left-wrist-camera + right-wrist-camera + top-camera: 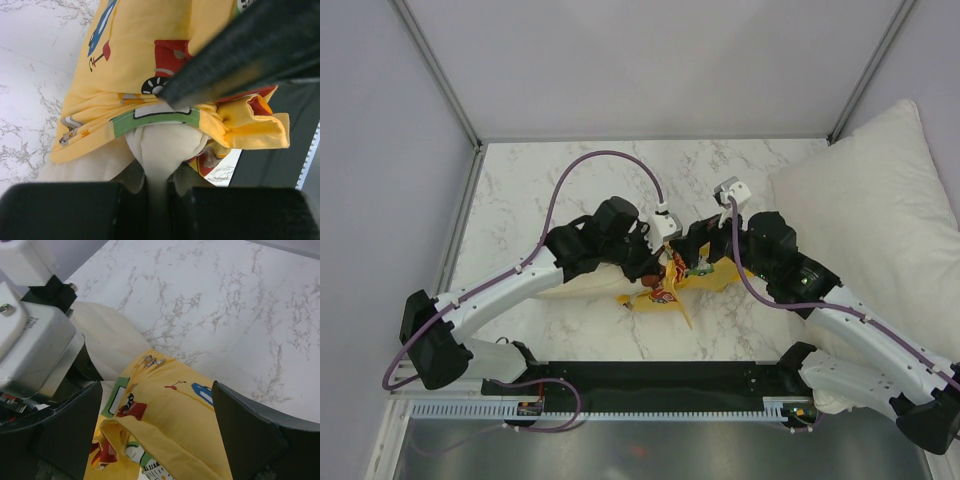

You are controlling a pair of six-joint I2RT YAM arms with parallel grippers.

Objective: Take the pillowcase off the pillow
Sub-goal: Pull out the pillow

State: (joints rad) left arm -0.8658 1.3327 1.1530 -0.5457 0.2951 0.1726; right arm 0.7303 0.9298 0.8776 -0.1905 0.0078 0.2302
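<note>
The bright yellow pillowcase (716,279) with cartoon vehicles lies bunched on the marble table (550,190), between the two arms. The cream pillow (576,289) sticks out of it to the left. My left gripper (157,181) is shut on a pinched fold of the pillow (162,145), just below the gathered pillowcase (135,60) opening. My right gripper (157,435) stands wide open over the pillowcase (175,410), one finger on each side and neither touching it. A right finger (240,50) crosses the left wrist view. In the top view both grippers (675,262) meet over the cloth.
A large white pillow (880,200) lies at the table's right edge, close to the right arm. A black bar (650,378) with a cable tray runs along the near edge. Grey walls with metal posts close the back and sides. The left wrist housing (30,340) stands close by the right gripper.
</note>
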